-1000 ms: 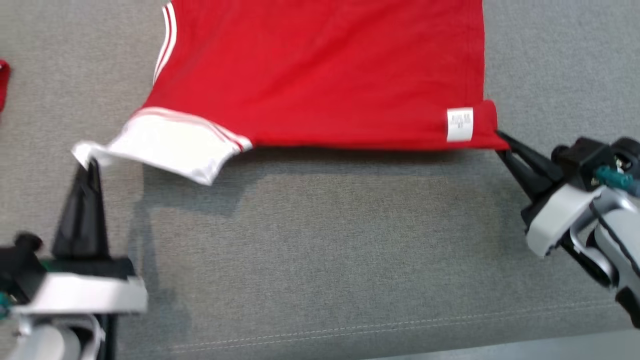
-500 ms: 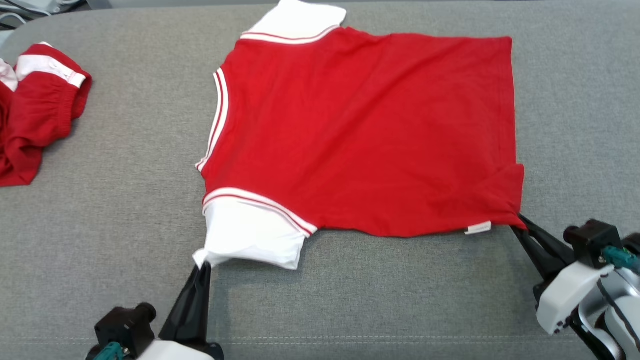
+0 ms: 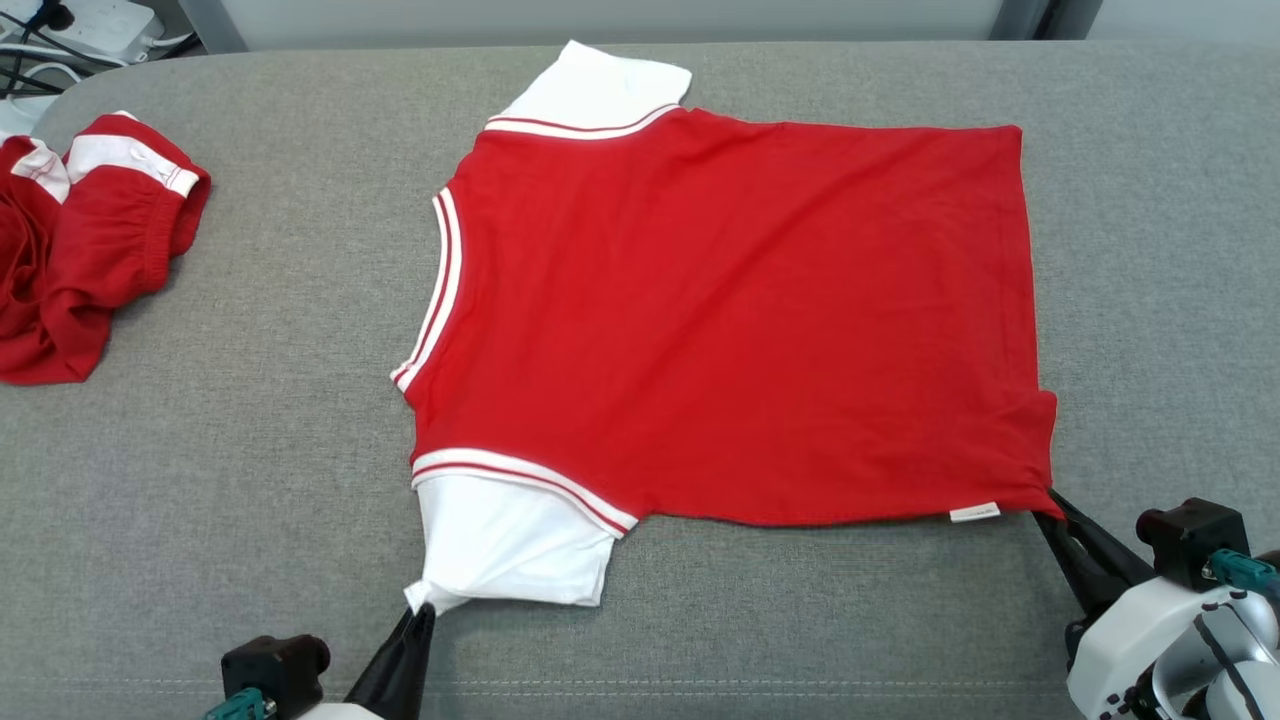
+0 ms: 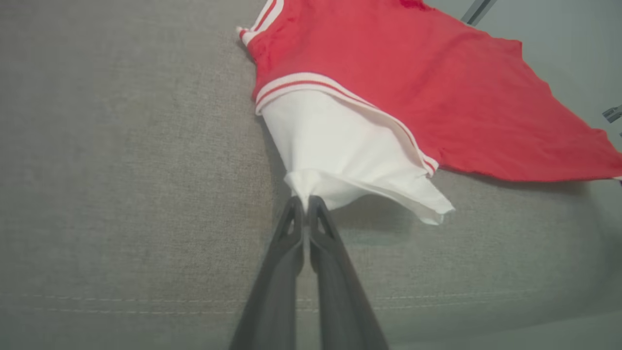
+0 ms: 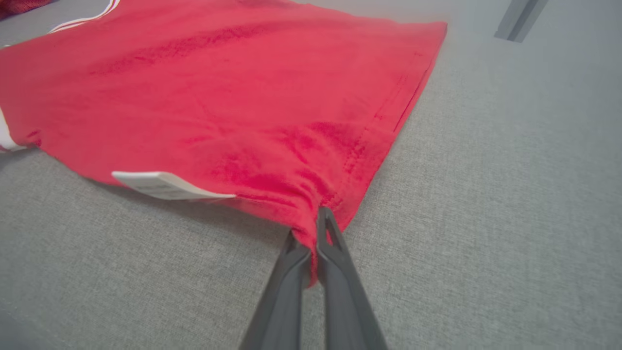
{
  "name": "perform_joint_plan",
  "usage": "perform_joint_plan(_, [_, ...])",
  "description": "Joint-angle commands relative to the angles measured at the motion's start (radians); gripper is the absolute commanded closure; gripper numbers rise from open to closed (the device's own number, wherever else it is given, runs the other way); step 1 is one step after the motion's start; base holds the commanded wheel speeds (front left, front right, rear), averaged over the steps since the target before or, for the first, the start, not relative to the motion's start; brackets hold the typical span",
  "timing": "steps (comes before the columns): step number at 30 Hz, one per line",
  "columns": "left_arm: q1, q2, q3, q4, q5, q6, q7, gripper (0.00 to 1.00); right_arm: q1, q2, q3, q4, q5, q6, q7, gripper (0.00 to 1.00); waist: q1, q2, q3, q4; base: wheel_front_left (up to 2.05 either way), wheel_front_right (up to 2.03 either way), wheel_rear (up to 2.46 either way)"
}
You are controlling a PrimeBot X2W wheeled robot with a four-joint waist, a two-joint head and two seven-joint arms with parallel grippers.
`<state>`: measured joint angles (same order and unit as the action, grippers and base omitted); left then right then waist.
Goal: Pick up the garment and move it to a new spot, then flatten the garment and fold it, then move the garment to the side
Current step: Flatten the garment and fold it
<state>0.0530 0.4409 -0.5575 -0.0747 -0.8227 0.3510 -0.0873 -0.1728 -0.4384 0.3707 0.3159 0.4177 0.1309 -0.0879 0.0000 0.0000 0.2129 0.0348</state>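
The garment [image 3: 730, 310] is a red T-shirt with white sleeves, spread nearly flat on the grey cushion, collar to the left. My left gripper [image 3: 420, 612] is shut on the tip of the near white sleeve [image 4: 335, 146], which bunches at the fingertips [image 4: 306, 200]. My right gripper [image 3: 1048, 497] is shut on the near hem corner [image 5: 311, 214], with red cloth pinched between the fingers. A white care label [image 5: 165, 185] sticks out beside that corner. The far white sleeve [image 3: 600, 85] lies flat at the top.
A second red and white garment [image 3: 85, 240] lies crumpled at the far left of the cushion [image 3: 250, 480]. White power strips and cables [image 3: 60, 30] sit beyond the cushion's back left corner. A seam [image 3: 800, 685] runs along the cushion's near edge.
The head camera has tilted up, bringing the whole shirt into view. Both grippers kept their grip; the near edge, lifted a second ago, now lies low and stretched on the cushion.
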Motion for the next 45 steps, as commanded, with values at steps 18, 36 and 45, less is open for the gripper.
perform_joint_plan(18, [-0.155,0.066,0.132,-0.03,0.043,-0.022,-0.125,0.0,0.093,0.132,-0.21,-0.084,-0.073,0.0,-0.13,0.0,0.0,0.0,-0.092,-0.049,0.0,0.0,0.0])
perform_joint_plan(36, [-0.097,-0.109,0.443,0.184,0.27,-0.23,-0.174,0.0,0.174,0.302,-0.302,-0.119,-0.13,0.0,-0.173,0.0,0.0,0.0,-0.203,-0.087,0.0,0.0,0.0])
perform_joint_plan(45, [0.022,-0.2,0.623,0.199,0.43,-0.407,-0.174,0.0,0.243,0.312,-0.311,-0.145,-0.139,0.0,-0.174,0.0,0.0,0.0,-0.227,-0.074,0.0,0.0,0.0])
